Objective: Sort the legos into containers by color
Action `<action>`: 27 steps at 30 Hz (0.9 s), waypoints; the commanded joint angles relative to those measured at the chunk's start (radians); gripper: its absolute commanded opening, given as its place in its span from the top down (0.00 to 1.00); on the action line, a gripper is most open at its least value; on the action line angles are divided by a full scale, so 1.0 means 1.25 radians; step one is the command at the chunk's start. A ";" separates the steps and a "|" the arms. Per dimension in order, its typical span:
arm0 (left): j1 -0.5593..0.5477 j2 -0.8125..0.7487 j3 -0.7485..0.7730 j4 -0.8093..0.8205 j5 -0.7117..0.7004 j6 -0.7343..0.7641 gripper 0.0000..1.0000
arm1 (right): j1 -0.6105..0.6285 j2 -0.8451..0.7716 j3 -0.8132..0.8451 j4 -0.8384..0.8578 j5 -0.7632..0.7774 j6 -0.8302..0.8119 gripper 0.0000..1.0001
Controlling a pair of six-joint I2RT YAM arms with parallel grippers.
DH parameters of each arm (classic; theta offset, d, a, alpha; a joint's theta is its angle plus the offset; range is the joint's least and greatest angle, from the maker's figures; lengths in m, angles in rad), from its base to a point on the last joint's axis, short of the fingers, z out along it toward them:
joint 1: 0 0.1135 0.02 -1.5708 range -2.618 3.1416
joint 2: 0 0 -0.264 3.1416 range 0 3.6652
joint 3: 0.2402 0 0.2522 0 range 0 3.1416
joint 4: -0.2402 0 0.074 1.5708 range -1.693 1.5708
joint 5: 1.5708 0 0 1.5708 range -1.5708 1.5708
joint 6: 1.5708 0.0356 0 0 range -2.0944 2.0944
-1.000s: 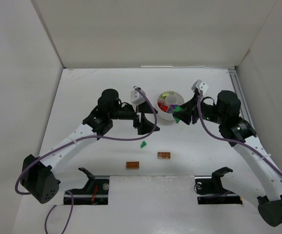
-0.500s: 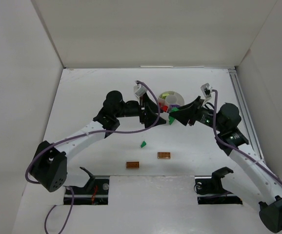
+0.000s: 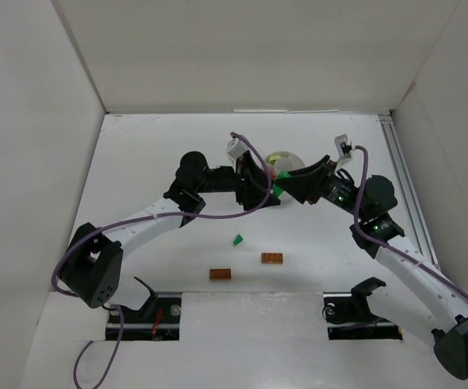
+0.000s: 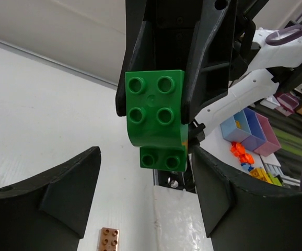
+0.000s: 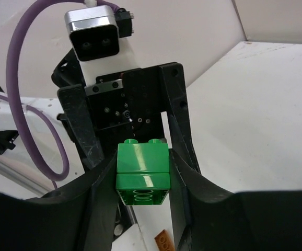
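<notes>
My right gripper (image 3: 285,185) (image 5: 142,157) is shut on a stack of two green legos (image 5: 142,175), held in the air just in front of the round white dish (image 3: 289,156). The stack also shows in the top view (image 3: 277,190) and the left wrist view (image 4: 156,112). My left gripper (image 3: 260,188) (image 4: 147,172) faces the right one, open, its fingertips (image 4: 85,167) at either side of the stack's lower end without closing on it. A small green lego (image 3: 237,240) and two orange-brown legos (image 3: 220,274) (image 3: 271,258) lie on the table nearer the bases.
The dish is mostly hidden behind both grippers; a yellow-green piece shows in its far section. White walls close the table at back and sides. One orange-brown lego shows below the jaws in the left wrist view (image 4: 109,239) and the right wrist view (image 5: 164,241).
The right gripper has carried the green stack leftward and the left gripper has swung right, so the two now meet nose to nose in front of the dish.
</notes>
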 commanded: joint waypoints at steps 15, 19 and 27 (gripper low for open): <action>-0.004 0.032 0.049 0.176 0.065 -0.114 0.82 | 0.036 0.012 0.007 0.075 0.052 -0.041 0.92; 0.005 0.039 0.059 0.167 0.072 -0.124 0.93 | 0.036 0.019 0.026 0.014 0.010 -0.097 0.77; 0.012 0.039 0.085 -0.056 0.116 -0.009 0.96 | 0.014 0.026 0.104 -0.154 -0.135 -0.237 0.41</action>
